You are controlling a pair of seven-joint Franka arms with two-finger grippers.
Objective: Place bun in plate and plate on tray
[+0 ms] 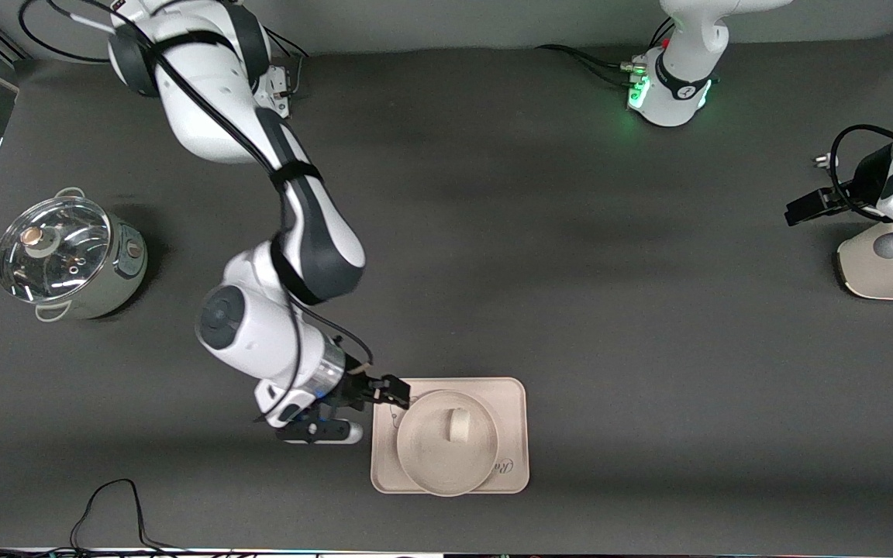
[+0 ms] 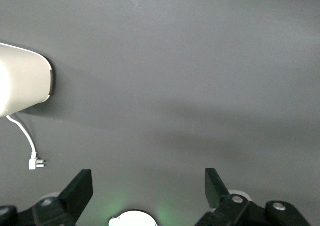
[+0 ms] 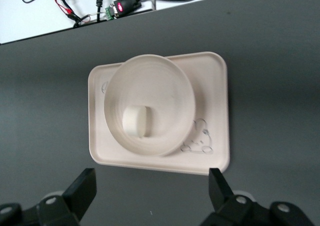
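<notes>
The right gripper (image 1: 400, 394), released and empty, is hanging at ten o'clock of the plate (image 1: 446, 453), which is sitting on the tray (image 1: 512, 395) holding the bun (image 1: 458, 425); the left gripper (image 2: 147, 186) is waiting open.

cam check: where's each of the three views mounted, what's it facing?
Front: high across the table, facing both bases; shows tray, plate, bun, pot, right gripper.
Left wrist: on the waiting left arm, facing bare table; open left gripper shows.
Right wrist: over the tray's edge; open right gripper shows.
Shared by front and right wrist: tray, plate, bun.
</notes>
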